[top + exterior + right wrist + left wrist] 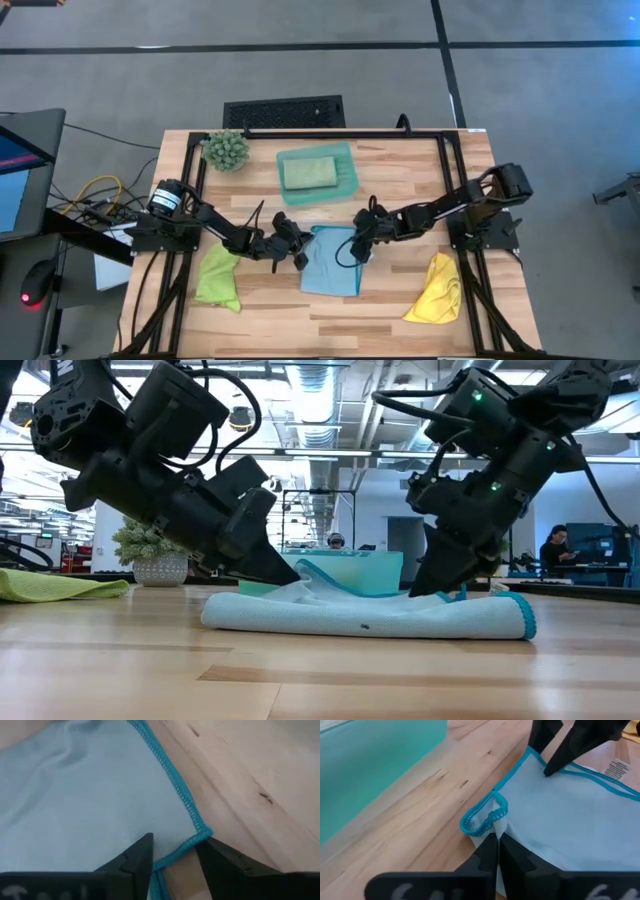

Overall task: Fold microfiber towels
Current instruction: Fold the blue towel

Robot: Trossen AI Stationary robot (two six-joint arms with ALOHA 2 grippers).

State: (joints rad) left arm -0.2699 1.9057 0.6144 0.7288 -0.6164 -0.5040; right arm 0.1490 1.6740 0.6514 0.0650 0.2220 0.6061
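Note:
A light blue towel with a darker blue hem lies spread on the wooden table between my two grippers. My left gripper is shut on its far left corner. My right gripper stands open at the far right corner, one finger on each side of the hem. A lime green towel lies crumpled near the left edge. A yellow towel lies near the right edge. A pale sage towel lies folded in the teal tray. My left gripper pinches the blue towel's far left corner between its two fingers, slanting down from the table's left. The hem curls into a small loop just past the fingertips. The corner is raised a little; the rest of the towel lies on the table. My right gripper's fingers reach down to the far right corner; whether they touch the cloth I cannot tell.
The teal tray stands at the far middle of the table. A spiky green plant ball sits at the far left. Black frame rails run along the table's sides. Bare wood shows near the front edge.

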